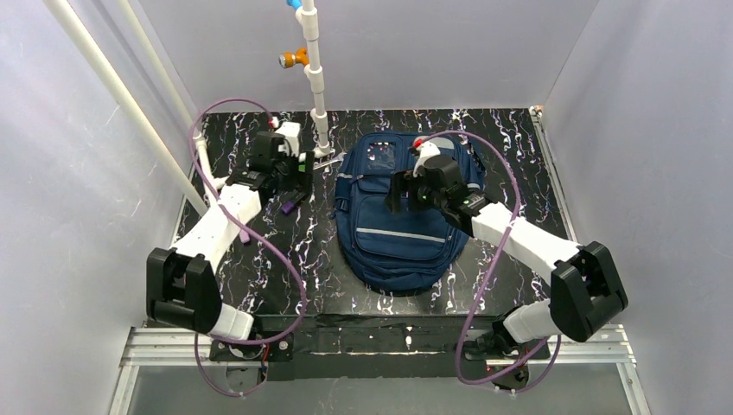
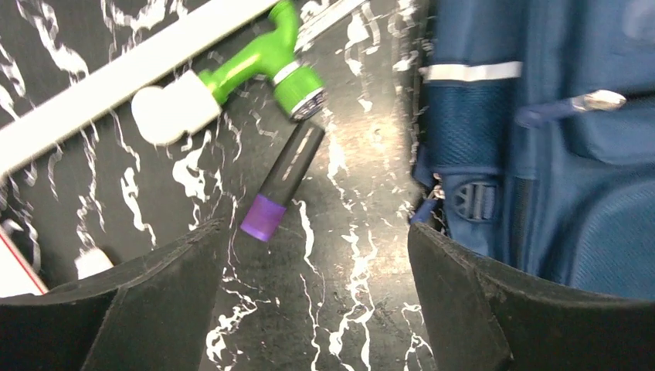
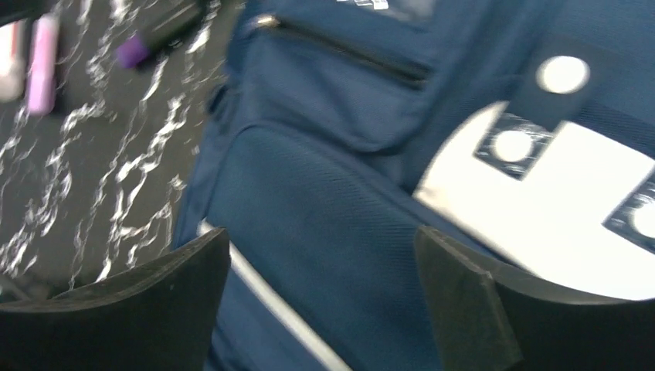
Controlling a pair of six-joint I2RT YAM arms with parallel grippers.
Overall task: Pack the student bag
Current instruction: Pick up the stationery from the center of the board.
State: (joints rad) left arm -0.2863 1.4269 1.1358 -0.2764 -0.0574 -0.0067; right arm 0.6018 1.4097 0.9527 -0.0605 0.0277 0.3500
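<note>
The navy student bag lies flat mid-table, front up, with a reflective strip across its pocket. My right gripper hovers over the bag's upper front; in the right wrist view it is open and empty above the blue fabric, beside a white patch. My left gripper is just left of the bag; in the left wrist view it is open and empty above bare table. A black marker with a purple cap lies just ahead of its left finger. The bag's side is at the right.
A green and white tool lies beyond the marker against a white pipe. The pipe stand rises at the back centre. A pink item lies far left in the right wrist view. Grey walls enclose the black marbled table.
</note>
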